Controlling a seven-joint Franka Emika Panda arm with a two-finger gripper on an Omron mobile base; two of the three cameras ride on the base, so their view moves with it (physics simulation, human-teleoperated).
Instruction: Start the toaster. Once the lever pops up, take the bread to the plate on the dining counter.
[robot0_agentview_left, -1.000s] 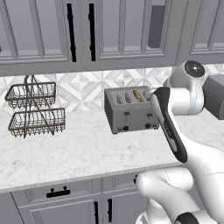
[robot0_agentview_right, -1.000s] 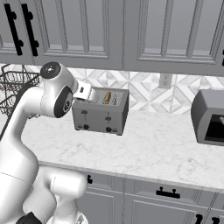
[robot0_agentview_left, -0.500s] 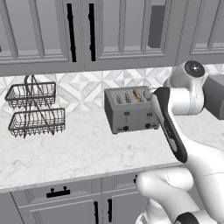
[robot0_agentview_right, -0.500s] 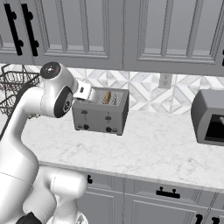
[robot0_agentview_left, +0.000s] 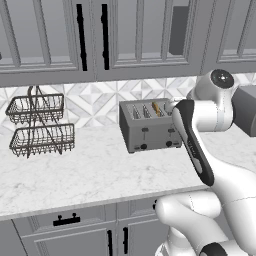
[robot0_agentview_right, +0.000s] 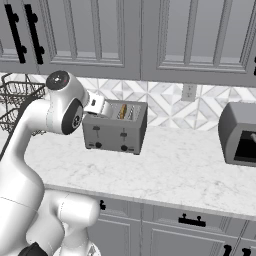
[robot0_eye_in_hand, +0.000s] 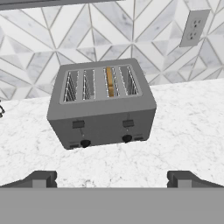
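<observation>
Fingertips (robot0_eye_in_hand: 41, 178) are spread wide, nothing held; gripper (robot0_eye_in_hand: 111, 179) is held back from the toaster (robot0_eye_in_hand: 103, 105), facing its front. Toaster is seen on the marble wall counter (robot0_eye_in_hand: 183, 127); bread (robot0_eye_in_hand: 110, 81) is seated in the third slot from the left. Right lever looks partway down, so the starting step is judged done. Next move: right lever (robot0_eye_in_hand: 127, 123) to be waited on until it pops up, then bread to be taken.

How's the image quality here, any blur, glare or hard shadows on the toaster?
Hand view: the toaster is sharp, evenly lit, with no glare, and the bread is readable in its slot. Left base view: flat rendered light, only a soft shadow beneath the toaster. Right base view: equally crisp, no blur.
</observation>
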